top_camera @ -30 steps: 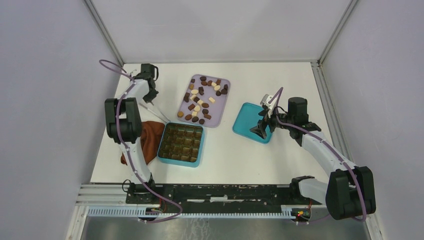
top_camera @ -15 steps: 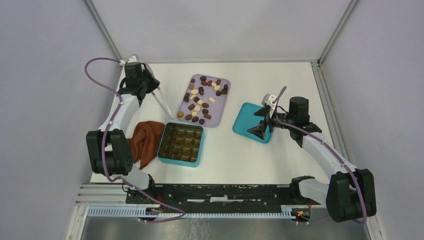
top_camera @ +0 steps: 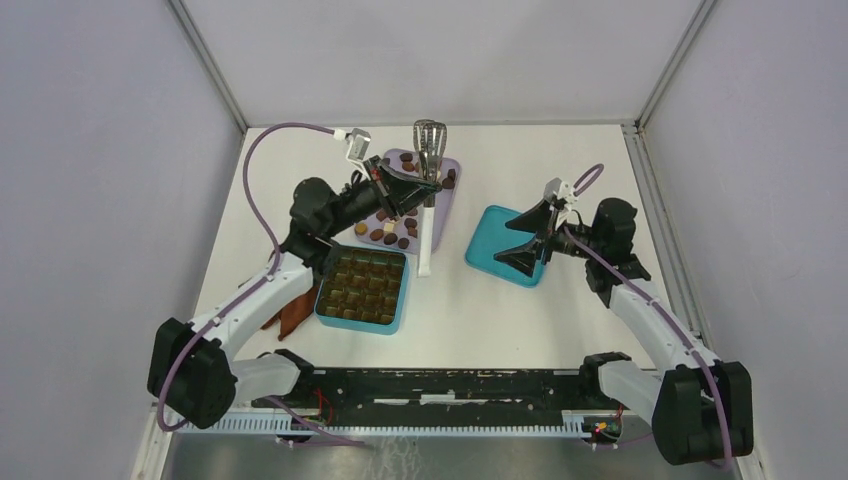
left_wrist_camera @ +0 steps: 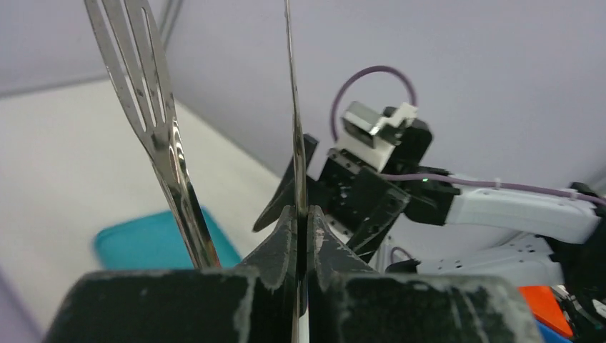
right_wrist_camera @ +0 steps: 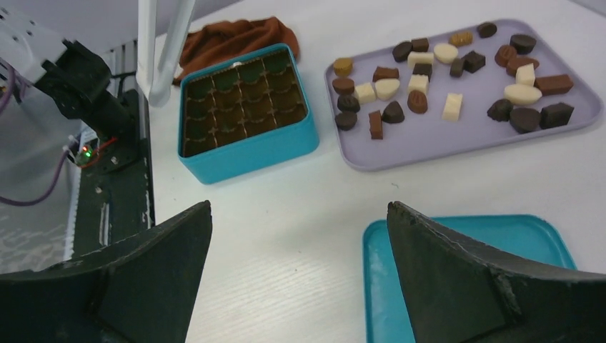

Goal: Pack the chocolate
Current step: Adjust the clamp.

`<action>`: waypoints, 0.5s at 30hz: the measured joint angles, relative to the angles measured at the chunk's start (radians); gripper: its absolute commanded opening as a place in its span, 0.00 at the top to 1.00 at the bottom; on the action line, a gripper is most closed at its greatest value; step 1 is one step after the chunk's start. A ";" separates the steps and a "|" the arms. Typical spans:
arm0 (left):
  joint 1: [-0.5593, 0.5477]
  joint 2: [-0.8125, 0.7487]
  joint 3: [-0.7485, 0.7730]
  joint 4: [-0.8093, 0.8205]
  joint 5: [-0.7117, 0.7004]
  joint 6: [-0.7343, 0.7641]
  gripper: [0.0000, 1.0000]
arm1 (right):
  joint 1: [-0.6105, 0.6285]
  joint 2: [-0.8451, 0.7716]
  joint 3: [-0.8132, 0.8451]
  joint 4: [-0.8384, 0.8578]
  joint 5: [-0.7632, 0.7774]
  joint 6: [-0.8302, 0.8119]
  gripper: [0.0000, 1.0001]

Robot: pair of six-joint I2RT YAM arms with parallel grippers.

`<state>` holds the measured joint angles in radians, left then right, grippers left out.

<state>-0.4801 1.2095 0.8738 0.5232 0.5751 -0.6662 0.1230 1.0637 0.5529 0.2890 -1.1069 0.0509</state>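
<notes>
— So, where is the chocolate (right_wrist_camera: 443,71) sitting?

— All on the lilac tray (right_wrist_camera: 457,146) just beyond the teal box (top_camera: 362,290), on the far side from the arm bases: dark, mid-brown and cream pieces scattered loose over it. From above, part of the tray is hidden behind the left arm.

— And the left fingers (left_wrist_camera: 286,232)?

— Pressed together on a pair of metal tongs (top_camera: 424,235), above the tray beyond the box. They clamp one thin blade edge-on, and the other, slotted blade stands free beside it. The white handle end hangs down by the box's far right corner (whether it touches the counter (top_camera: 480,310) I cannot tell).

— What about the right fingers (right_wrist_camera: 457,271)?

— Spread wide apart, gripping nothing. They hang over the right part of a teal lid (top_camera: 497,235), which lies flat on the counter to the right of the box, well apart from it.

— Anything else around the box?

— A reddish-brown cloth (right_wrist_camera: 236,36) bunched up against its left side. Inside the box, a brown gridded insert (right_wrist_camera: 243,93) shows its square compartments.
</notes>
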 measured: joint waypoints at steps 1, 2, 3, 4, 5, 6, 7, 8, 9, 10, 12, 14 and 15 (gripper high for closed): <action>-0.018 -0.003 -0.014 0.089 0.012 -0.027 0.98 | 0.000 -0.013 0.010 0.003 -0.002 0.032 0.02; -0.029 -0.004 -0.027 0.161 0.015 -0.052 0.98 | -0.001 -0.023 0.027 0.005 -0.006 0.061 0.02; -0.043 -0.004 -0.045 0.243 0.020 -0.081 0.98 | -0.001 -0.030 0.050 0.009 -0.012 0.090 0.02; -0.055 -0.004 -0.060 0.311 0.024 -0.107 0.98 | -0.001 -0.035 0.079 0.014 -0.019 0.124 0.02; -0.065 -0.003 -0.069 0.362 0.029 -0.128 0.98 | 0.000 -0.039 0.111 0.025 -0.025 0.159 0.02; -0.079 -0.001 -0.077 0.423 0.030 -0.152 0.98 | 0.002 -0.042 0.138 0.043 -0.031 0.195 0.02; -0.096 0.003 -0.078 0.480 0.032 -0.172 0.98 | 0.007 -0.047 0.169 0.077 -0.038 0.248 0.02; -0.113 0.008 -0.078 0.534 0.033 -0.188 0.98 | 0.014 -0.052 0.186 0.110 -0.041 0.293 0.02; -0.127 0.012 -0.078 0.571 0.034 -0.199 0.98 | 0.022 -0.057 0.195 0.137 -0.045 0.328 0.02; -0.146 0.018 -0.077 0.615 0.037 -0.212 0.98 | 0.035 -0.065 0.201 0.180 -0.045 0.385 0.02; -0.181 0.031 -0.067 0.675 0.041 -0.229 0.98 | 0.055 -0.074 0.207 0.231 -0.048 0.460 0.02; -0.220 0.048 -0.054 0.720 0.045 -0.235 0.98 | 0.075 -0.076 0.219 0.260 -0.048 0.520 0.02; -0.238 0.055 -0.047 0.735 0.049 -0.235 0.98 | 0.084 -0.076 0.225 0.272 -0.048 0.542 0.02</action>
<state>-0.7185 1.2644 0.8265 1.2583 0.6239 -0.9016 0.2066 0.9882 0.7776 0.5606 -1.1549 0.5926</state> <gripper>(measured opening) 0.050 0.977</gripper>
